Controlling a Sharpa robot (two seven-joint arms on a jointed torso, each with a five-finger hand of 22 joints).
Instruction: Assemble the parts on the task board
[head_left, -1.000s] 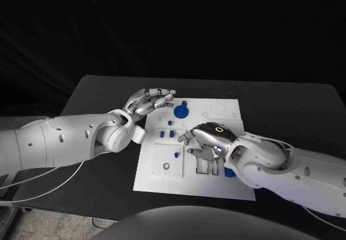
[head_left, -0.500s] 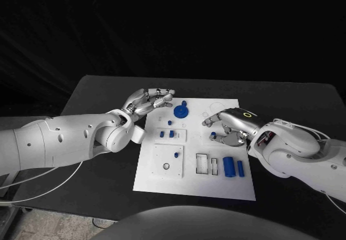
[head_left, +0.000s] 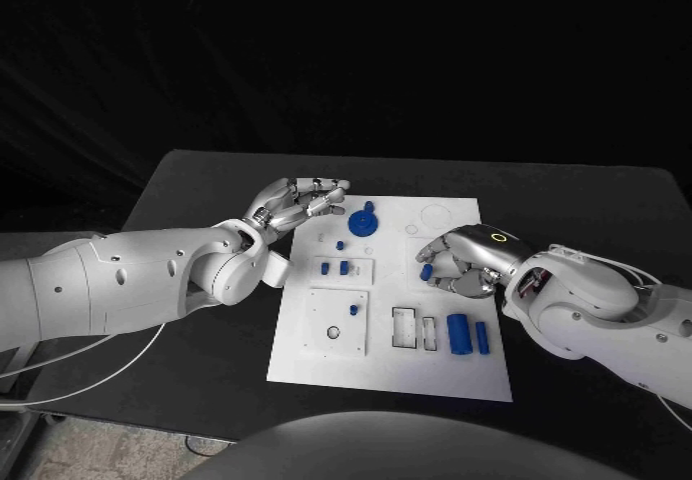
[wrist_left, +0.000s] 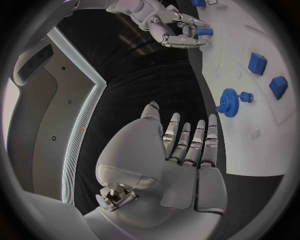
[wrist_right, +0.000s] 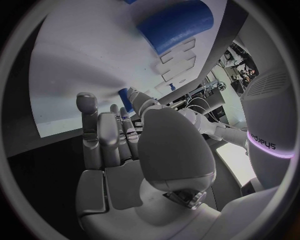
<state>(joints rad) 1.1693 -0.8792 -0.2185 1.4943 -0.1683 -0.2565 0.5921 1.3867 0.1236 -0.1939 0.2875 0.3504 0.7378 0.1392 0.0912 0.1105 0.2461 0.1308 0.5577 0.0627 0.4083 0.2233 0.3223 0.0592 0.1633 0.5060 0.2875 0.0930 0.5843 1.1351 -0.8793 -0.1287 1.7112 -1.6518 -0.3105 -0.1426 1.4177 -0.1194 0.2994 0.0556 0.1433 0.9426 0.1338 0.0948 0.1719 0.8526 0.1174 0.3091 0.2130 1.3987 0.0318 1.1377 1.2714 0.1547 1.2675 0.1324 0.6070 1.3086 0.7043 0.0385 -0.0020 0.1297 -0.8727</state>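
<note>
In the head view the right hand (head_left: 459, 262) is hovering over the right side of the white task board (head_left: 378, 372), closing in on a small blue peg (head_left: 428, 270) with its fingertips, while the left hand (head_left: 299, 205) is hanging at the board's upper left edge with its fingers loosely apart and nothing in them. A blue gear (head_left: 362, 222) is lying near the board's top, two small blue blocks (head_left: 333, 267) are sitting in a framed recess below it, and a blue cylinder (head_left: 459, 334) is lying near the board's right edge. The step in hand looks to be picking up the peg to carry it to its socket; doing it well means keeping the peg upright, lining it over the hole before lowering, and pressing straight down without twisting. In the left wrist view the left hand's fingers (wrist_left: 186, 144) are stretching out flat and empty, beside the gear (wrist_left: 229, 103) and blocks (wrist_left: 257, 63), while the right hand (wrist_left: 170, 27) is reaching around the peg (wrist_left: 204, 32) far off. In the right wrist view the peg (wrist_right: 127, 97) is peeking out between the fingers (wrist_right: 100, 131), with the cylinder (wrist_right: 175, 22) beyond on the board.
</note>
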